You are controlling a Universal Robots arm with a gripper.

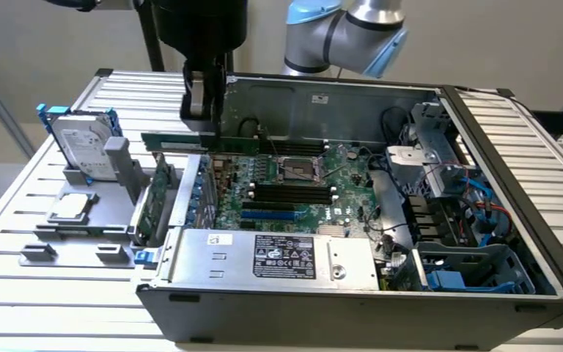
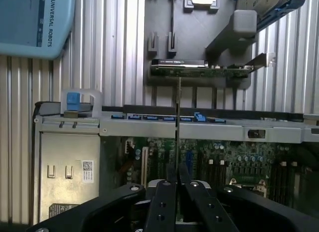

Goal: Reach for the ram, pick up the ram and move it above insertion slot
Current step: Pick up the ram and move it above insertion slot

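The end effector (image 2: 177, 202) is clamped on the ram (image 1: 203, 142), held edge-on above the open computer case (image 1: 516, 220), where a slight tilt in the grip could probably jam it against the motherboard (image 1: 301, 191) slots.

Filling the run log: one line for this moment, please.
gripper: shut on thin green ram stick | ram: lifted, level, over open black computer case motherboard

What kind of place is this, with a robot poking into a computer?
Probably a robotics lab bench for computer assembly trials. An opened computer case lies on a slatted metal table, spare parts such as a hard drive stand in a grey holder, and the robot holds the ram.
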